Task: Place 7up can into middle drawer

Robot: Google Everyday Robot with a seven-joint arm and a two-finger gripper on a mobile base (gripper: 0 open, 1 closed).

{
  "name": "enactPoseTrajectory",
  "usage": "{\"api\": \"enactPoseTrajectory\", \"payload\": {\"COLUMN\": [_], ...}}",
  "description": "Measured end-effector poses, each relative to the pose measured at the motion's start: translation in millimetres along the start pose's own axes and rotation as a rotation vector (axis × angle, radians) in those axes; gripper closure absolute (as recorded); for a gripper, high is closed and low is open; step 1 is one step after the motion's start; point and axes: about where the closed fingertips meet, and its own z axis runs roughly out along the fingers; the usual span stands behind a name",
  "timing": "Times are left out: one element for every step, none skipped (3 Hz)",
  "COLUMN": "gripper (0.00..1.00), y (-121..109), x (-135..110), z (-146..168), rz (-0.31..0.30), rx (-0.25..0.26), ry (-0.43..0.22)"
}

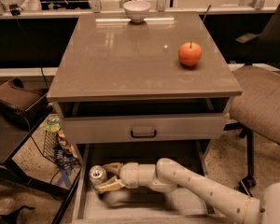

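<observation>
Where the middle drawer (pixel 144 210) stands open (apple (pixel 190 54) on the tabletop (pixel 126 55) above), the end effector (pixel 104 177) pinches the 7up can (pixel 97 173).

The cabinet top (pixel 130 64) carries an apple (pixel 190 54) at right and a white bowl (pixel 136 10) at top centre; bottom left, the gripper (pixel 107 177) clasps a can (pixel 97 174) in the open drawer (pixel 130 210)

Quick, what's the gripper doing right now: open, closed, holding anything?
The gripper: closed on the 7up can, holding it at the left end of the pulled-out middle drawer.
</observation>
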Motion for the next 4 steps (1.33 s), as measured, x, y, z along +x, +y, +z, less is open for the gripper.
{"api": "enactPoseTrajectory", "payload": {"gripper": [0.97,0.74,0.51,0.28], "y": [-9.2,-7.4,-6.4,-5.2], "x": [30.0,26.6,26.5,26.2], "z": [3.7,5.0,6.5,8.2], "rz": [-0.013,-0.012,-0.011,-0.011], "rx": [-0.016,-0.018,-0.021,-0.024], "ry": [0.07,0.062,0.061,0.06]}}
